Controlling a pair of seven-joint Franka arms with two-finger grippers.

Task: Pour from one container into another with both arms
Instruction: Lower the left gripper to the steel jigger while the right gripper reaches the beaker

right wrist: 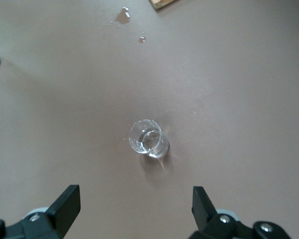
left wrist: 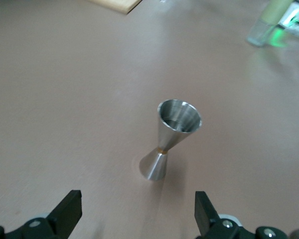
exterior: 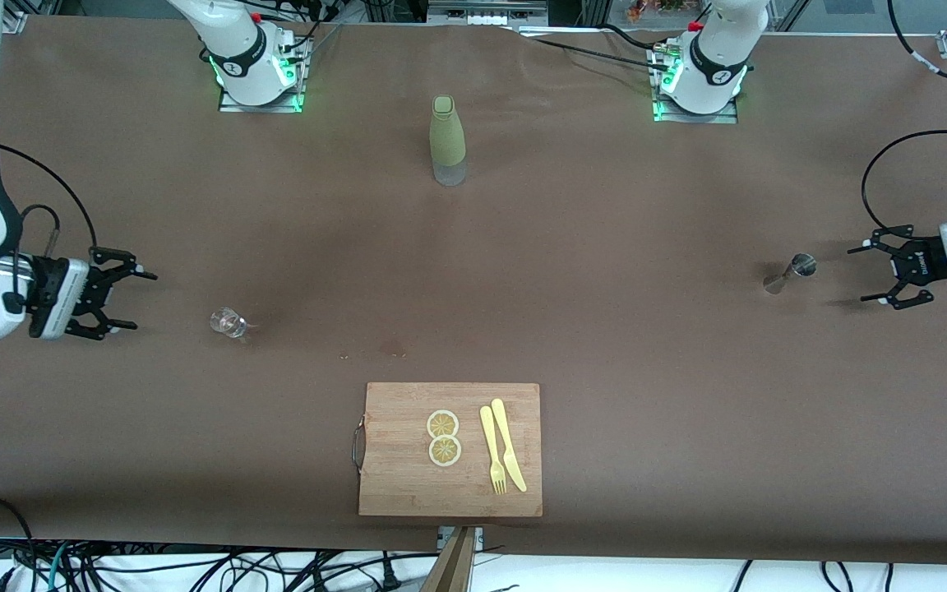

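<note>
A steel hourglass-shaped jigger (exterior: 790,274) (left wrist: 171,137) stands upright on the brown table toward the left arm's end. My left gripper (exterior: 870,275) (left wrist: 138,211) points at it from a short way off, open, with nothing between its fingers. Toward the right arm's end stands a small clear glass (exterior: 228,322) (right wrist: 148,139). My right gripper (exterior: 138,301) (right wrist: 136,209) is aimed at the glass with a gap between them, open and holding nothing.
A tall bottle with an olive-green sleeve (exterior: 447,140) stands between the two arm bases. A wooden cutting board (exterior: 391,481) near the front edge carries two lemon slices (exterior: 443,437), a yellow fork (exterior: 491,450) and a yellow knife (exterior: 509,444). A few drops of liquid lie above the board.
</note>
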